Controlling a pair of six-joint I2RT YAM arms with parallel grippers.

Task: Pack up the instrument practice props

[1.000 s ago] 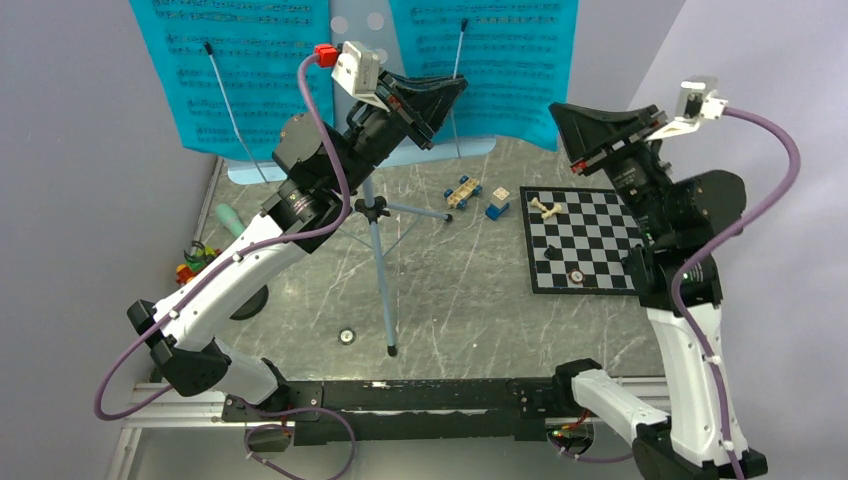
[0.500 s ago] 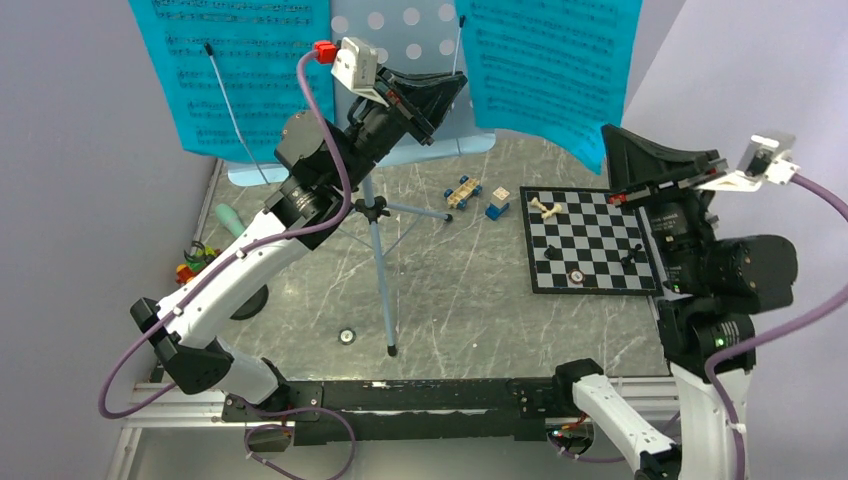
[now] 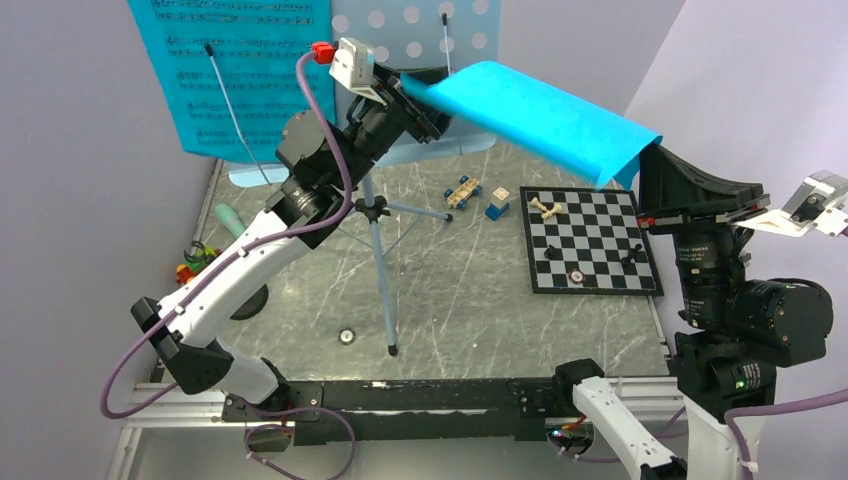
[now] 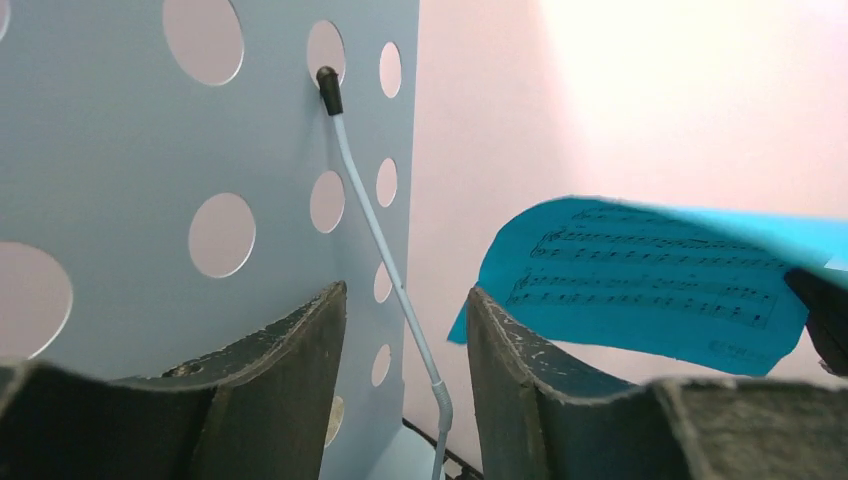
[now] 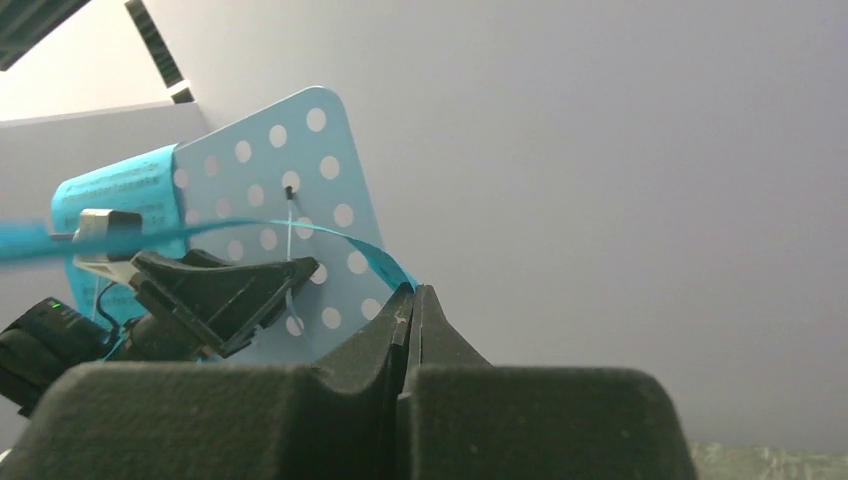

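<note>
The pale-blue perforated music stand tray (image 3: pixel 410 25) (image 4: pixel 110 200) (image 5: pixel 320 150) stands on its tripod (image 3: pixel 380 260) at the back. One turquoise music sheet (image 3: pixel 240 70) hangs on its left half. My right gripper (image 3: pixel 645 152) (image 5: pixel 413 290) is shut on the corner of a second sheet (image 3: pixel 540 115) (image 5: pixel 375 252) (image 4: pixel 650 285), which stretches off the tray toward the right. My left gripper (image 3: pixel 425 95) (image 4: pixel 405 295) is open in front of the tray, with the thin wire page holder (image 4: pixel 385 240) between its jaws, untouched. A mint-green microphone (image 3: pixel 228 218) lies at the left; its stand's black base (image 3: pixel 250 300) is mostly hidden by my left arm.
A chessboard (image 3: pixel 590 240) with a few pieces lies at the right. A toy car (image 3: pixel 463 192) and blocks (image 3: pixel 497 205) sit behind the tripod's legs. Coloured toys (image 3: pixel 190 265) lie by the left wall. A small round object (image 3: pixel 347 336) rests near the front.
My right gripper has pulled the right-hand sheet off the tray, moving right and toward the near side. My left gripper, shut before, has opened by the tray.
</note>
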